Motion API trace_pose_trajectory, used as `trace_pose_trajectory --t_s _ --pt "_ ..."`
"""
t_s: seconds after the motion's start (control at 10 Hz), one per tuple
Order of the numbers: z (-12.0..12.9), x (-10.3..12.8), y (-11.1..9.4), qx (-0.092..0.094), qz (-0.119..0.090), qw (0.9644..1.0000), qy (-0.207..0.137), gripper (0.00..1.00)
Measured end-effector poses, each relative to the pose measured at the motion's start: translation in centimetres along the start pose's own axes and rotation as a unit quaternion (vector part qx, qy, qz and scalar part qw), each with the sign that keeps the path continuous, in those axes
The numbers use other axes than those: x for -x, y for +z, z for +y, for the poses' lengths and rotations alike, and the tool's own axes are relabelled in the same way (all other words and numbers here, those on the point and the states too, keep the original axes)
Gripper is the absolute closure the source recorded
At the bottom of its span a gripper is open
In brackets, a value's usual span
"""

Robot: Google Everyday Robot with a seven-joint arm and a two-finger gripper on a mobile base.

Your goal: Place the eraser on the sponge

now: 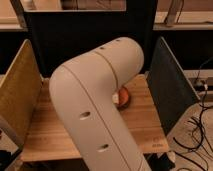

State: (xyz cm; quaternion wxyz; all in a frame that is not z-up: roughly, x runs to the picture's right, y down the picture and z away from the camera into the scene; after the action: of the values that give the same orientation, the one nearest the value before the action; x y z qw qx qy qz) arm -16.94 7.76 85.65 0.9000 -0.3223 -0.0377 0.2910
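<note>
My white arm (97, 105) fills the middle of the camera view, its elbow bent over the wooden table (50, 137). The gripper is not in view; it lies somewhere beyond the arm's bulk. The eraser and the sponge are both hidden. Only the edge of a reddish-brown round object (125, 98) peeks out to the right of the arm, on the table's far middle.
A yellowish panel (17, 95) stands along the table's left side and a dark grey panel (172, 85) along its right. A black board closes the back. Cables (200, 132) lie on the floor to the right.
</note>
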Motion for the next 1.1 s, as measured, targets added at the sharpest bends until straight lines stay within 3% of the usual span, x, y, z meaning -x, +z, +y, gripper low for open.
trace_pose_trajectory --t_s 0.3,0.5,1.0,1.1 --pt "-2.8 -2.9 -2.6 -0.031 0.004 0.9991 0.027 1.00" --pt "-4.1 -5.2 -3.1 -0.041 0.013 0.9979 0.049 1.00" --pt "-6.1 -10.5 -3.2 -0.044 0.024 0.9924 0.112 1.00" --pt "-6.3 -10.7 -3.3 -0.045 0.024 0.9921 0.115 1.00"
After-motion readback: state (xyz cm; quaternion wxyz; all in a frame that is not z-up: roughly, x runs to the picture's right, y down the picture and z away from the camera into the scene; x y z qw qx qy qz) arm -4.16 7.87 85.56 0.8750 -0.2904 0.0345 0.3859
